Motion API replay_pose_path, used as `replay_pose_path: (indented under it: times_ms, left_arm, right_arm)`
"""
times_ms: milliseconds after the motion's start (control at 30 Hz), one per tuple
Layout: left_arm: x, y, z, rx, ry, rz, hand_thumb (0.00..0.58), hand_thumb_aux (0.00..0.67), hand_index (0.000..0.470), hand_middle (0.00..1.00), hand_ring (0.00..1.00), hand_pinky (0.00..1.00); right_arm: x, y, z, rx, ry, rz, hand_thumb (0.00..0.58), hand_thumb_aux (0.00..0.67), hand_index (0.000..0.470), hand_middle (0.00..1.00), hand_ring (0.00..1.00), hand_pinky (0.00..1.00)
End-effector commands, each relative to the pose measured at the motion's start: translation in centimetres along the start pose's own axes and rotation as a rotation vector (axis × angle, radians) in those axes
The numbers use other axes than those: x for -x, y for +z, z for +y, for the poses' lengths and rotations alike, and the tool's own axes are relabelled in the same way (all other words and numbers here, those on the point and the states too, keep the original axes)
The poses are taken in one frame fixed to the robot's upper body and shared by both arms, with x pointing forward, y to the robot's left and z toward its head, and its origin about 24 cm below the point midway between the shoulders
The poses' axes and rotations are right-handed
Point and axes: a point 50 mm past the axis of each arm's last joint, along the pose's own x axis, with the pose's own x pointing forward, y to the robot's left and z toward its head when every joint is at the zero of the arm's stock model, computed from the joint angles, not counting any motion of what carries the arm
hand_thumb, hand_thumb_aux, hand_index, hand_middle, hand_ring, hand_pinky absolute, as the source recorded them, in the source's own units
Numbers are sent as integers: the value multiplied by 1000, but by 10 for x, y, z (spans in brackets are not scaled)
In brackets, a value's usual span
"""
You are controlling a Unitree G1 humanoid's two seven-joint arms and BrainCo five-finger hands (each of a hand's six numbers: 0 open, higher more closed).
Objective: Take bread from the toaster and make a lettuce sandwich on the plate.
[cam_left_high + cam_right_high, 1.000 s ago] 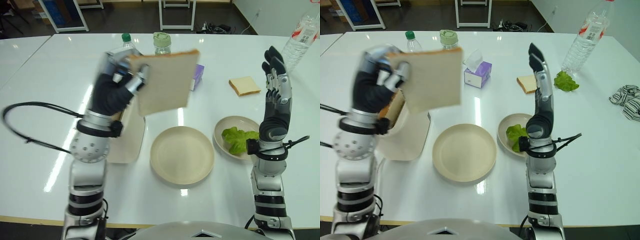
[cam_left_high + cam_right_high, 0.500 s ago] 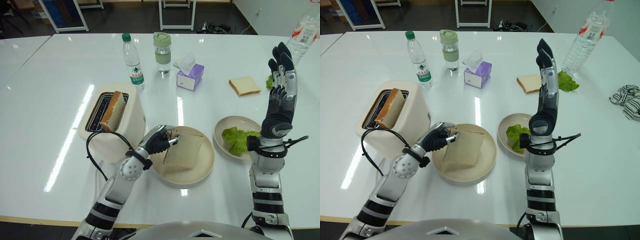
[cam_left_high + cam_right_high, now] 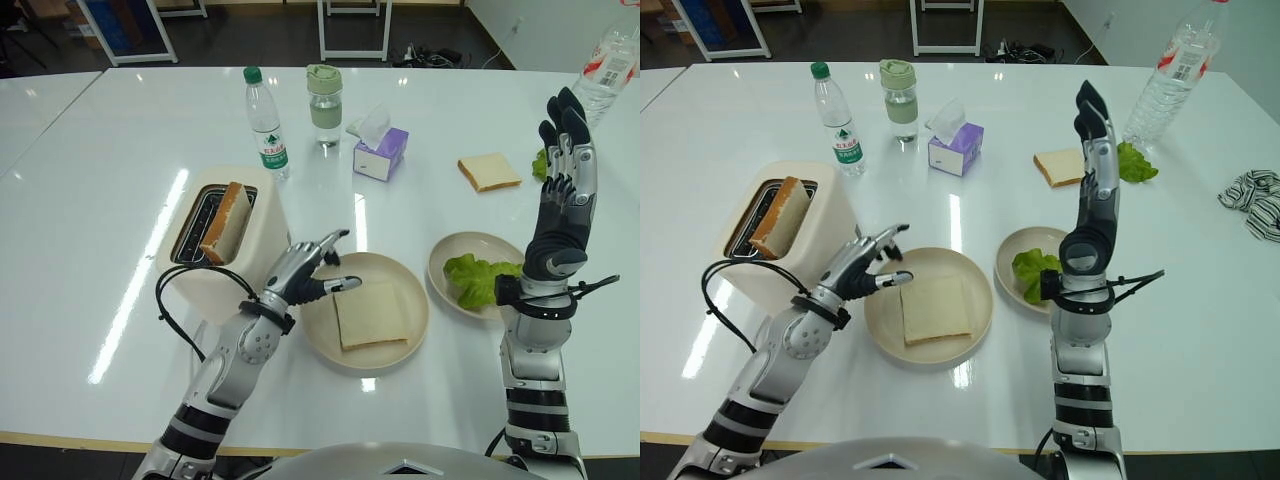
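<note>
A slice of bread (image 3: 370, 314) lies flat on the round beige plate (image 3: 318, 330) at the table's middle. My left hand (image 3: 300, 273) hovers at the plate's left rim, fingers spread and holding nothing. The cream toaster (image 3: 215, 280) stands to the left with another bread slice (image 3: 224, 221) sticking up from a slot. A smaller plate (image 3: 485, 246) on the right carries a lettuce leaf (image 3: 470, 277). My right hand (image 3: 563, 188) is raised upright above that plate, fingers straight and empty.
At the back stand a water bottle (image 3: 264, 133), a green-lidded cup (image 3: 324, 93) and a purple tissue box (image 3: 380, 156). A loose bread slice (image 3: 489, 172), more lettuce (image 3: 1136, 162) and a large clear bottle (image 3: 1169, 77) sit at the far right. A striped cloth (image 3: 1255, 200) lies beyond.
My left hand swung the bread slice from above the toaster down onto the plate, let go of it and opened. The slice now lies flat. The right hand stayed raised.
</note>
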Motion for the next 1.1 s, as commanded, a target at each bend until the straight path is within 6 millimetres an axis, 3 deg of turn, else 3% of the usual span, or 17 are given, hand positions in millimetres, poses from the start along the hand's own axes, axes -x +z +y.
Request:
replay_pose_path:
  times_ms: [33, 133, 200, 333, 467, 733, 1100]
  left_arm:
    - [-14, 34, 34, -14, 272, -152, 0, 0, 0, 0, 0, 0]
    - [-17, 53, 56, 45, 482, -271, 0, 0, 0, 0, 0, 0]
    - [-14, 62, 65, 110, 589, -333, 0, 0, 0, 0, 0, 0]
    - [1, 72, 81, 217, 778, -442, 0, 0, 0, 0, 0, 0]
    - [15, 71, 92, 222, 875, -434, 0, 0, 0, 0, 0, 0]
    - [24, 59, 96, 227, 922, -377, 0, 0, 0, 0, 0, 0]
    - [22, 53, 92, 251, 877, -362, 0, 0, 0, 0, 0, 0]
  right_arm:
    - [1, 0, -4, 34, 13, 5, 0, 0, 0, 0, 0, 0]
    - [7, -12, -16, 199, 85, 59, 0, 0, 0, 0, 0, 0]
    - [17, -32, -34, 457, 198, 146, 0, 0, 0, 0, 0, 0]
    - [48, -75, -79, 1032, 581, 265, 0, 0, 0, 0, 0, 0]
    - [57, -103, -105, 1333, 920, 212, 0, 0, 0, 0, 0, 0]
    - [55, -124, -117, 1487, 1210, 31, 0, 0, 0, 0, 0, 0]
    - [61, -125, -118, 1450, 1293, -77, 0, 0, 0, 0, 0, 0]
